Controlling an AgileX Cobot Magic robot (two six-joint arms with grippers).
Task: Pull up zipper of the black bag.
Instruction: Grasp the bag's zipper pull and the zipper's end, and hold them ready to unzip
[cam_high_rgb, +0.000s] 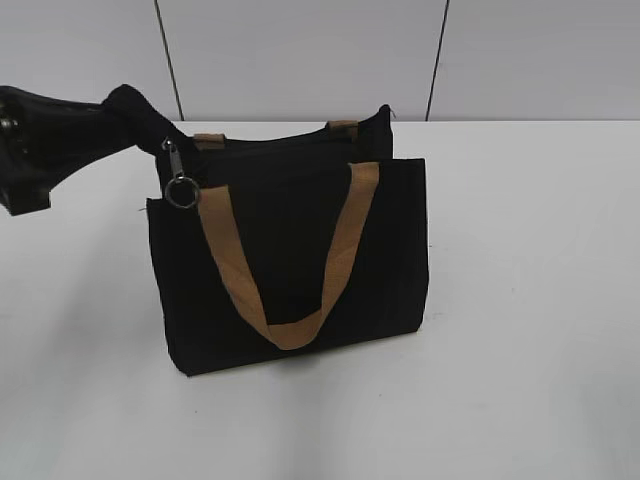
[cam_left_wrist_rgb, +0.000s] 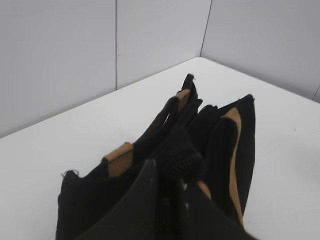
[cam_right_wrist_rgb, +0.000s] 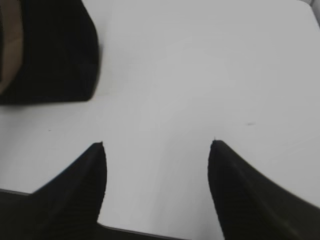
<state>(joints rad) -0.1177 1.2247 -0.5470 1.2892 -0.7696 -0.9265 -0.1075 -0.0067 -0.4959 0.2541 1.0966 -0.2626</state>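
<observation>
Jaws of the left gripper (cam_left_wrist_rgb: 170, 187) are pinched shut on the top corner fabric of the black bag (cam_high_rgb: 290, 260), which stands on the white worktop (cam_high_rgb: 530, 300); the right gripper (cam_right_wrist_rgb: 157, 165) hangs wide open, holding nothing. Just below that pinched corner dangles the zipper (cam_high_rgb: 178, 178) with its ring. Best, I judge, to keep the corner taut while the right jaws close on the ring and draw along the track.

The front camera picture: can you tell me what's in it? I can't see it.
A black bag with tan handles stands on a white table. A dark robot gripper pinches its top left corner, and a silver zipper pull hangs there.
</observation>
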